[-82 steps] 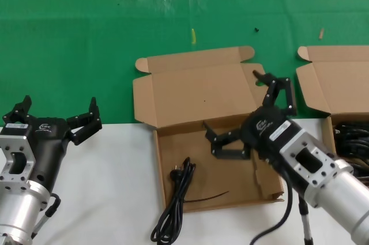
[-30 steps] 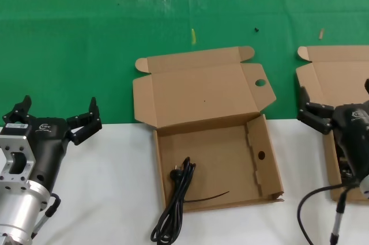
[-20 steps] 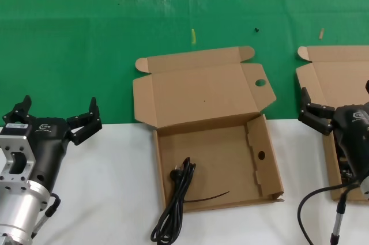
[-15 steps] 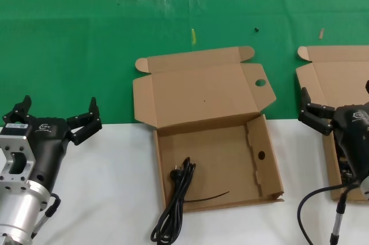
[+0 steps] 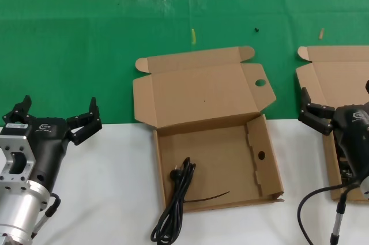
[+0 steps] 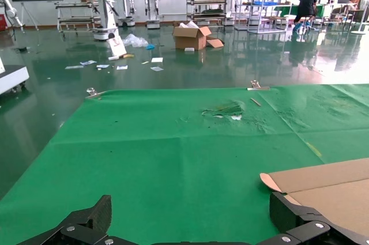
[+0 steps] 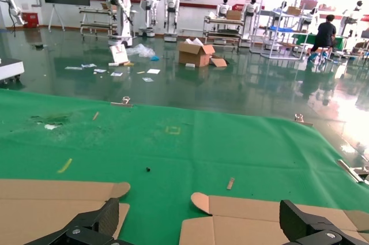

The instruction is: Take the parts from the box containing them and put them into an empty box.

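A green mat [image 5: 86, 37] fills the upper half of the head view, and a white table [image 5: 109, 199] the lower half. At the centre of the frame the empty box [image 5: 230, 98] lies open, lid back, a round hole in its lid flap and another in its right side wall. One of the parts [image 5: 176, 199], a looped black cord with its plug up, lies in the box's lower left corner and hangs out over the front edge (so the box is no longer bare). At the right edge is the box containing them [image 5: 337, 78], only partly seen. The right gripper [image 5: 337, 106] hovers over it, fingers spread apart and holding nothing. At lower left the left gripper [image 5: 55, 115] is parked over the table's edge, fingers likewise spread.
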`<action>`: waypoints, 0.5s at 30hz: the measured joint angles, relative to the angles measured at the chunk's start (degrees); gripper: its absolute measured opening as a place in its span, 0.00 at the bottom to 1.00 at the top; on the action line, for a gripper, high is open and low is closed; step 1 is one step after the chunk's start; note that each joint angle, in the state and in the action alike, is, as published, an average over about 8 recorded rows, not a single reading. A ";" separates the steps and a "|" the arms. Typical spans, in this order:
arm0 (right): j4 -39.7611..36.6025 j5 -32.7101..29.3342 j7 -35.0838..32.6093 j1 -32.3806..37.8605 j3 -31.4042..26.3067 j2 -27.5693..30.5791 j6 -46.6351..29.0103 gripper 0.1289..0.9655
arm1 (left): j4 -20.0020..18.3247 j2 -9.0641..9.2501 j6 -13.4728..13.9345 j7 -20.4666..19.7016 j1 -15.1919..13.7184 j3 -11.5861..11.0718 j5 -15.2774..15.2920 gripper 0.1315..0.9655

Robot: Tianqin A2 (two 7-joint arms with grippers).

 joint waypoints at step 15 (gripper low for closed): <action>0.00 0.00 0.00 0.00 0.00 0.00 0.00 1.00 | 0.00 0.00 0.00 0.00 0.00 0.00 0.00 1.00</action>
